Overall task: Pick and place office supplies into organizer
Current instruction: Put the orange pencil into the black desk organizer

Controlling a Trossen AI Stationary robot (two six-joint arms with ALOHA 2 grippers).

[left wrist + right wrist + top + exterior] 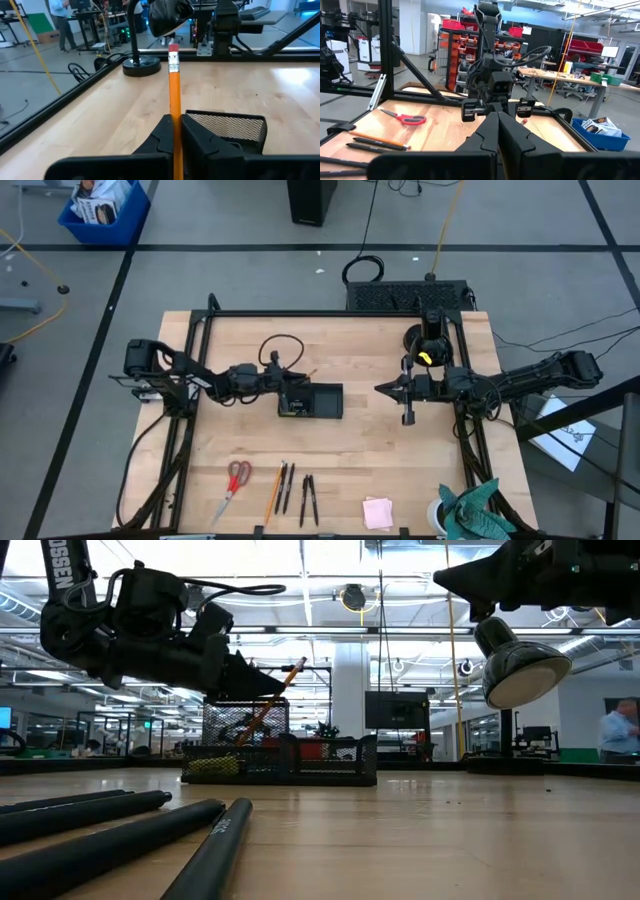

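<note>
Left gripper (pixel 176 131) fingers pinched tight on orange pencil (pixel 174 80), eraser end up, tilted, hovering right over 9 o'clock end of organizer (pixel 312 401). Not dropped in yet. Something yellowish seemingly already inside, hard to tell what.

Right gripper (pixel 383 389) fingers closed, holding nothing, parked at 3 o'clock of organizer, well apart.

Still waiting along 6 o'clock edge of worktop (pixel 380 460): scissors (pixel 231 486), another pencil (pixel 272 493), black pens (pixel 308 500), pink sticky-note pad (pixel 377 511). Early days, most of job left.
</note>
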